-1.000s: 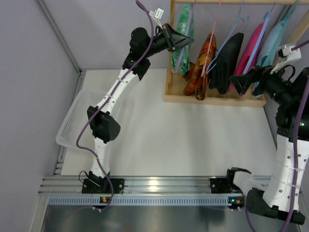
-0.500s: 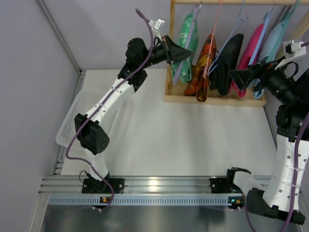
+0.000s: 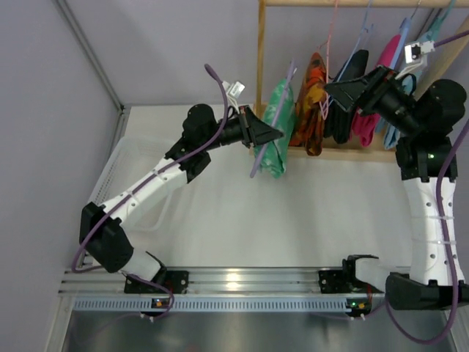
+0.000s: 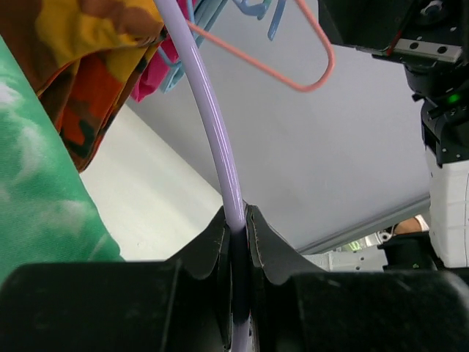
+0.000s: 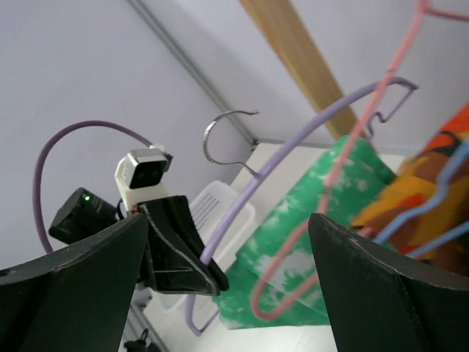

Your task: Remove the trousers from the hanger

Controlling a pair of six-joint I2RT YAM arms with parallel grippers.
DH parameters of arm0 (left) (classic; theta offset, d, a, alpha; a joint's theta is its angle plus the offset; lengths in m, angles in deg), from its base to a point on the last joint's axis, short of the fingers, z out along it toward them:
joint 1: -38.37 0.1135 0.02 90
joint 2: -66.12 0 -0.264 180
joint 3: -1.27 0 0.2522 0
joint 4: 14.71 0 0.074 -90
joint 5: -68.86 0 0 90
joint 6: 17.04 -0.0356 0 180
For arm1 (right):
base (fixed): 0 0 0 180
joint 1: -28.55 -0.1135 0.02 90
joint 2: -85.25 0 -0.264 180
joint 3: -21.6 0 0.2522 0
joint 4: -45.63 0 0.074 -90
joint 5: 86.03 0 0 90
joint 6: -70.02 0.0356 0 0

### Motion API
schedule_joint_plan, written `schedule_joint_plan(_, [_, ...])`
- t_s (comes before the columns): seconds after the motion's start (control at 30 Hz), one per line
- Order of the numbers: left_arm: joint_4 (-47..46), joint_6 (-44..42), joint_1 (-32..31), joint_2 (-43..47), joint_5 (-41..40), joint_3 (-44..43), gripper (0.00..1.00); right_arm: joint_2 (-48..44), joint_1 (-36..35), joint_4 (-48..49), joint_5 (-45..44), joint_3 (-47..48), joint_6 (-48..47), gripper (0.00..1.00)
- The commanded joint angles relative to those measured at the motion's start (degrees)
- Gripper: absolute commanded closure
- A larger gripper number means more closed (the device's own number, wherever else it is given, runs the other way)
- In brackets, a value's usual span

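Observation:
The green tie-dye trousers [image 3: 275, 139] hang over a lilac hanger [image 3: 282, 95] that is off the rail, in front of the rack. My left gripper [image 3: 277, 134] is shut on the hanger's upper arm. In the left wrist view the lilac hanger bar [image 4: 212, 125] runs up out of the left gripper's [image 4: 236, 220] closed jaws, with the trousers [image 4: 37, 205] at the left. My right gripper [image 3: 333, 89] is open, up by the rack. In its own view the right gripper [image 5: 227, 220] holds nothing and looks down on the hanger [image 5: 308, 136], its free metal hook [image 5: 220, 128] and the trousers [image 5: 308, 249].
A wooden rack [image 3: 322, 152] at the back holds several other garments on hangers, among them an orange one [image 3: 311, 103] and a black one [image 3: 344, 110]. A pink hanger [image 5: 381, 139] crosses in front of the trousers. A white basket [image 3: 124, 176] stands on the table at the left.
My left arm has pulled the hanger with the green trousers down off the rail and toward the near side. My right arm has swung up and left, over the rack.

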Motion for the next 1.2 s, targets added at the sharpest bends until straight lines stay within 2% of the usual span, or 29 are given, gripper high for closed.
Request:
schedule_joint_plan(0.0, [-15.89,-6.6,-0.12,9.33,-4.28,-0.49,1.0,1.18,-8.89,7.78,-4.08,0.49,3.86,0.08])
schedule_joint_plan(0.27, [-15.89,-9.77,-0.21,14.87,-9.29,1.36,1.0,8.38,-24.8,11.39,-9.35,1.54,7.47,0.1])
schedule_joint_plan(0.5, [-15.45,-9.86,-0.21,16.36,-9.21,1.71,1.0,13.57,-30.62,15.26,-8.48,3.29,9.66,0.13])
schedule_joint_plan(0.67, [-15.02,-9.24,-0.21,16.8,-8.59,3.29,1.0,15.6,-32.12,16.31,-7.69,6.72,10.19,0.19])
schedule_joint_plan(0.77, [-15.02,-8.89,-0.21,16.98,-8.24,3.64,1.0,15.95,-33.09,16.31,-7.51,7.25,10.36,0.32])
schedule_joint_plan(0.8, [-15.02,-8.8,-0.29,16.98,-7.98,3.82,1.0,15.95,-33.61,16.31,-7.34,7.17,10.54,0.44])
schedule_joint_plan(0.87, [-15.02,-8.63,-0.3,17.07,-7.8,4.52,1.0,16.13,-34.4,17.79,-6.64,7.08,10.8,0.57])
schedule_joint_plan(0.9, [-14.93,-8.97,-0.3,17.24,-7.8,4.7,1.0,16.22,-34.76,18.07,-6.46,7.16,10.89,0.69])
schedule_joint_plan(0.97, [-13.35,-10.72,-0.3,17.94,-7.8,4.87,1.0,16.22,-35.2,18.16,-6.02,7.17,10.89,0.81])
schedule_joint_plan(1.0, [-12.48,-11.87,-0.3,18.38,-7.71,4.87,1.0,16.22,-35.11,18.07,-5.76,7.08,11.07,0.95])
schedule_joint_plan(1.03, [-10.29,-15.62,-0.3,18.91,-7.8,5.22,0.9,16.04,-35.2,17.72,-5.67,7.08,11.15,1.0])
schedule_joint_plan(1.1, [-7.56,-21.25,-0.3,22.15,-8.58,5.84,0.8,15.69,-35.11,17.72,-4.36,6.82,11.24,1.0])
schedule_joint_plan(1.13, [-2.85,-27.55,-0.3,23.3,-9.98,6.62,0.72,15.52,-35.11,18.24,-3.91,6.81,11.42,1.0])
schedule_joint_plan(1.17, [-0.54,-31.09,-0.3,24.96,-11.39,7.07,0.55,14.99,-35.11,18.51,-3.56,6.81,11.85,1.0])
